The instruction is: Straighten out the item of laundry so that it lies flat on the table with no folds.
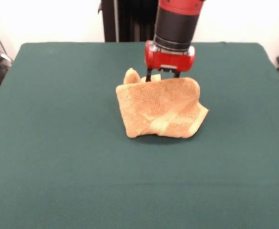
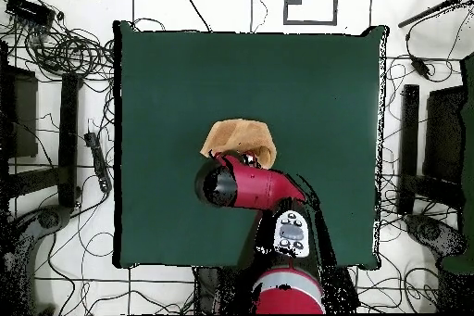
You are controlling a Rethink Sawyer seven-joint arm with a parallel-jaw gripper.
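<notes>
The orange-tan towel [image 1: 160, 107] is bunched and partly lifted near the middle of the green table [image 1: 58, 143]. Its top edge is raised and its lower part rests on the cloth with folds. My gripper [image 1: 162, 76] comes down from above and is shut on the towel's top edge. Only the dark finger tips show below the red gripper body. In the overhead view the towel [image 2: 239, 136] lies just beyond the red arm [image 2: 255, 185], which hides the gripper. No tag shows.
The green table [image 2: 315, 99] extends well beyond the towel on all sides. Cables and equipment lie on the floor around the table [image 2: 65, 53].
</notes>
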